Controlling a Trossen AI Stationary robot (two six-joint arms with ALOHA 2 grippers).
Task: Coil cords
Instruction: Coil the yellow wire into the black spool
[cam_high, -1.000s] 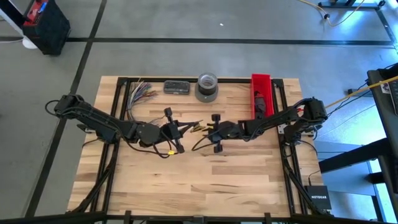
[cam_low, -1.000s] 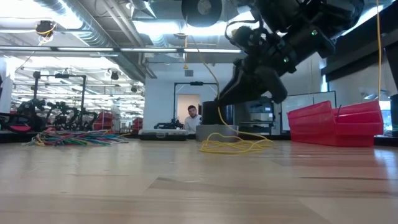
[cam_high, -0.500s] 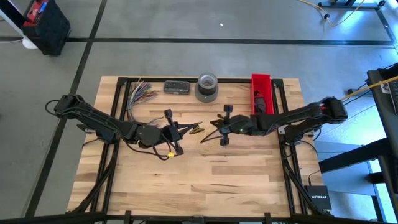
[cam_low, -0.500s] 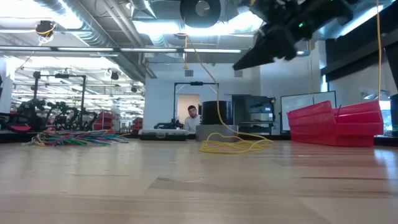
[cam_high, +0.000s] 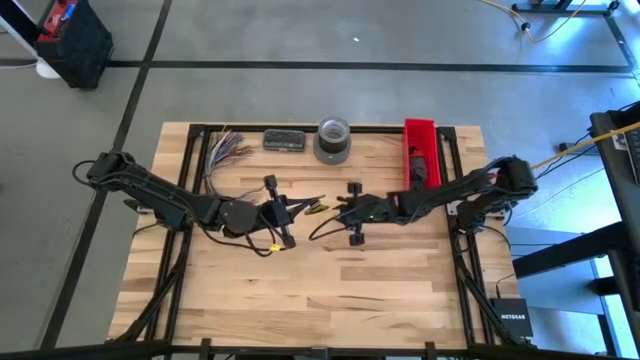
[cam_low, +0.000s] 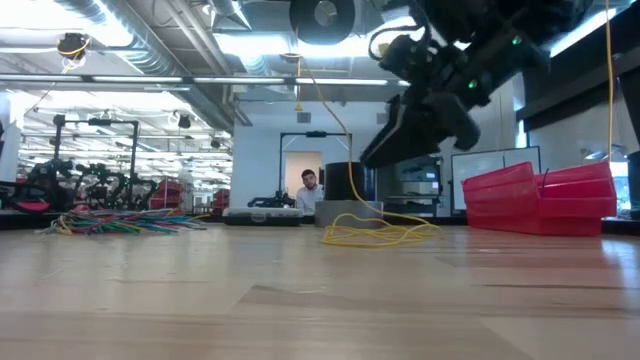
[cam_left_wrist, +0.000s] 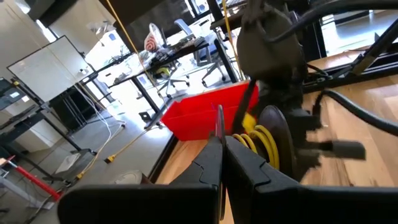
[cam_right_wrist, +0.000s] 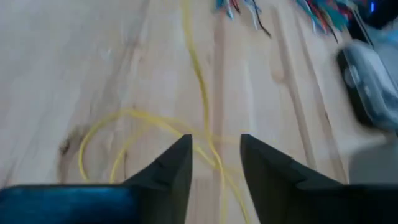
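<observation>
The cord (cam_high: 318, 207) is a thin yellow strand lying in loose loops on the table (cam_high: 330, 290), near the middle and somewhat toward the far edge, between the two grippers. In the low view the cord (cam_low: 378, 234) shows as a flat yellow tangle on the wood.

The left gripper (cam_high: 298, 208) sits just left of the loops, its fingers (cam_left_wrist: 214, 163) pressed together with the thin dark rim of a spool between them. A yellow coil (cam_left_wrist: 266, 140) shows just past its tips.

The right gripper (cam_high: 338, 211) is at the loops' right side, raised above the wood in the low view (cam_low: 385, 150). Its fingers (cam_right_wrist: 176, 163) stand apart with a clear gap, and the cord (cam_right_wrist: 149, 127) lies on the table beneath them, not held.
</observation>
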